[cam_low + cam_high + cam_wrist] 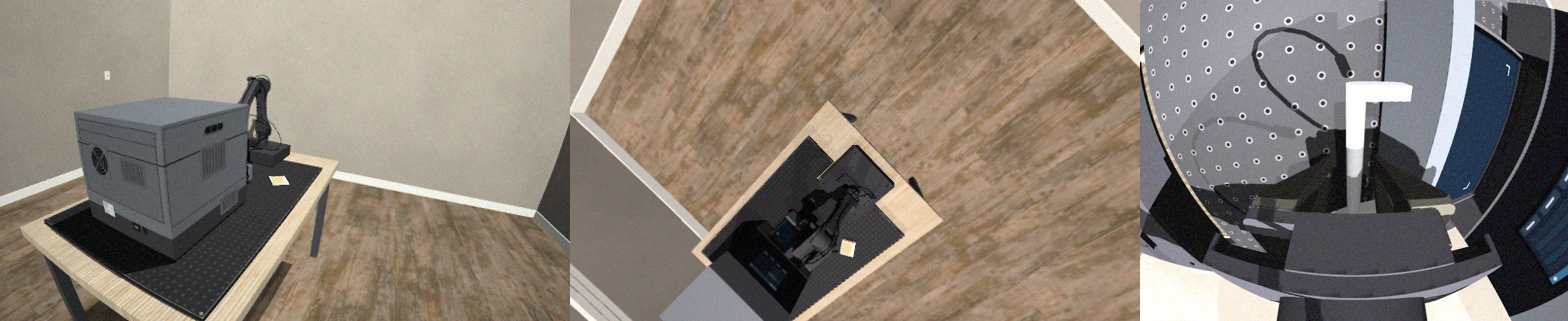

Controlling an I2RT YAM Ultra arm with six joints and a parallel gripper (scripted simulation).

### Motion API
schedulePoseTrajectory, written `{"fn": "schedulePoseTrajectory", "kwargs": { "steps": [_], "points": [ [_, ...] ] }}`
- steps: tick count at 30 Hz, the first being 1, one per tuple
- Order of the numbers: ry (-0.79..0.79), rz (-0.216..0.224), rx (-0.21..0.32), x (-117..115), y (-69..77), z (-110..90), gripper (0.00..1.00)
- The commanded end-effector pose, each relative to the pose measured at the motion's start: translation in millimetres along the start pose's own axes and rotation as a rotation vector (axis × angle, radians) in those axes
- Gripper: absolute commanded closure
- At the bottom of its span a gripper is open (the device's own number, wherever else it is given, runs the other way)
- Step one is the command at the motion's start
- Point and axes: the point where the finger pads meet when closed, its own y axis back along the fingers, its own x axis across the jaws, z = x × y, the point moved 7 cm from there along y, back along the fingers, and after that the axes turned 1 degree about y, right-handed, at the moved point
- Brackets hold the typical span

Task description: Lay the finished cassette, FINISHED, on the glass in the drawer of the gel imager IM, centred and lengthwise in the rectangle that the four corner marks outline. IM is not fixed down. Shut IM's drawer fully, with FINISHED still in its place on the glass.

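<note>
The gel imager IM (711, 294) (204, 185) is a large grey box. Its drawer stands open, with blue glass (785, 233) (1485, 103). Two white corner marks show on the glass at the imager side; the rest of the glass is hidden behind the drawer front (1416, 44). No cassette can be made out on the visible glass. A white-rimmed yellow square (847, 248) (279, 180) lies on the mat; I cannot tell whether it is FINISHED. My gripper (1352, 161) is part open, its fingers either side of the white drawer handle (1354, 120), with no grip on it visible.
The black perforated mat (876, 226) (209, 272) (1243, 72) covers much of the wooden table (906, 204) (331, 167). The arm's dark base (873, 167) (269, 155) stands opposite the drawer. IM's screen (768, 269) (1551, 221) is beyond the drawer. Dark loop-shaped outlines cross the mat.
</note>
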Motion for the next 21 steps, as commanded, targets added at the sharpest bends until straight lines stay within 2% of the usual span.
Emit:
{"fn": "schedulePoseTrajectory", "kwargs": {
  "steps": [1, 3, 4, 5, 6, 21],
  "points": [
    [-0.007, -0.019, -0.004, -4.0, 2.7, 0.2, 0.65],
    [-0.007, -0.019, -0.004, -4.0, 2.7, 0.2, 0.65],
    [-0.007, -0.019, -0.004, -4.0, 2.7, 0.2, 1.0],
    [-0.007, -0.019, -0.004, -4.0, 2.7, 0.2, 1.0],
    [-0.007, 0.009, -0.016, 3.9, -3.5, 4.2, 1.0],
    [-0.007, 0.011, -0.016, 4.3, -3.5, 4.2, 1.0]
  ]
}}
